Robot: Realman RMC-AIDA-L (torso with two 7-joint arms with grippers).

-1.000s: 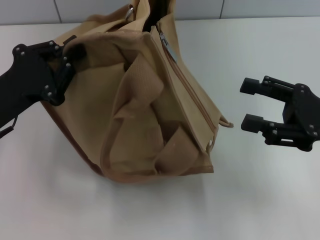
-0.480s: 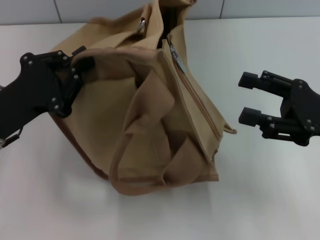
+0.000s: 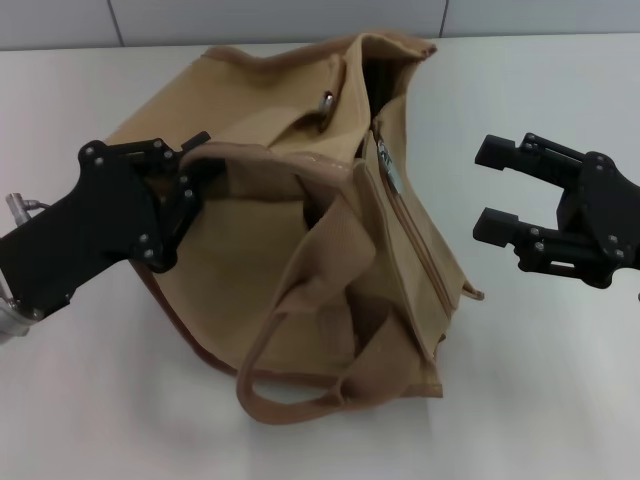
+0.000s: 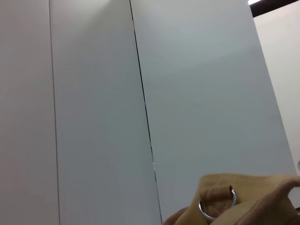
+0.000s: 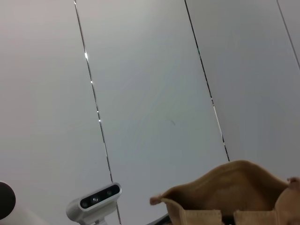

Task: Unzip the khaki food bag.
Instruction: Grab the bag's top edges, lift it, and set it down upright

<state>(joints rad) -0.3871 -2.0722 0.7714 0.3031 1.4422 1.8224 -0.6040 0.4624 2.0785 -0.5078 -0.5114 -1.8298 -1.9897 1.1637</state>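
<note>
The khaki food bag (image 3: 250, 240) lies slumped in the middle of the white table, its top zipper (image 3: 420, 250) running along the right-hand side with the silver pull (image 3: 388, 170) at the far end. The bag's far end gapes a little beyond the pull. My left gripper (image 3: 190, 172) is shut on the bag's left upper edge, where a webbing handle comes out. One handle loop (image 3: 290, 405) hangs toward the table's near side. My right gripper (image 3: 488, 188) hovers open just right of the bag, apart from it. The left wrist view shows the bag's top (image 4: 262, 201) with a metal ring (image 4: 215, 207).
The white table (image 3: 540, 400) has bare surface on the right and in front. Grey wall panels stand behind. In the right wrist view a small grey camera (image 5: 96, 199) shows beside the bag's rim (image 5: 225, 187).
My left gripper has moved right and nearer, dragging the bag with it; the bag has shifted right and turned. The right gripper has barely moved.
</note>
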